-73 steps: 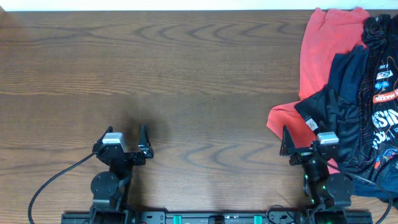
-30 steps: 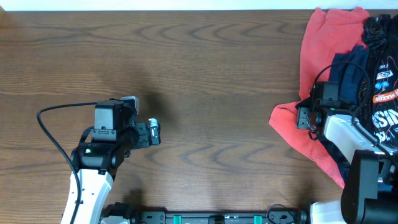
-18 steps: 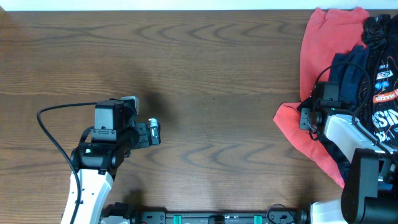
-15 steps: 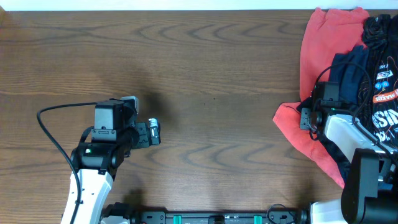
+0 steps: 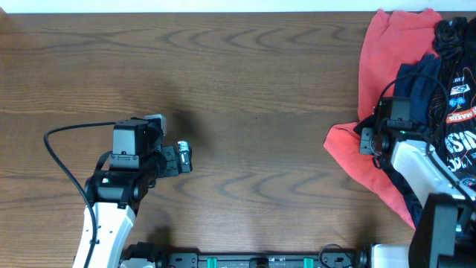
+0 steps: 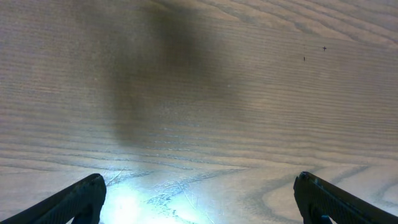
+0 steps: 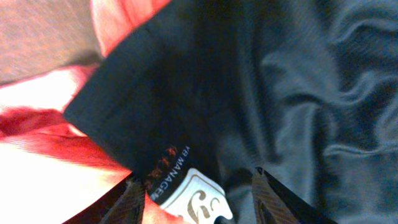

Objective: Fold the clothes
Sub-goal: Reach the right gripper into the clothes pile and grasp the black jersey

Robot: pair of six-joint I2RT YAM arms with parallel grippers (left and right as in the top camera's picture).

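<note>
Jersey [image 5: 457, 89] is at the right edge of the table [image 5: 260, 89], piled on the red shirt [image 5: 379, 67] with the navy garment [image 5: 416, 83]. Right gripper [image 7: 199, 193] is half-open, jaws straddling a black labelled hem at the pile's left edge. Left gripper [image 6: 199, 199] is spread wide over bare wood. Open tabletop runs from it to the pile.

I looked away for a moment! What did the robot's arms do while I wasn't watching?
Both arms swung forward from their base. The left arm now hangs over the table, jaws open. The right arm reached onto the navy garment, jaws open over it. The red shirt barely shifted at its corner.
</note>
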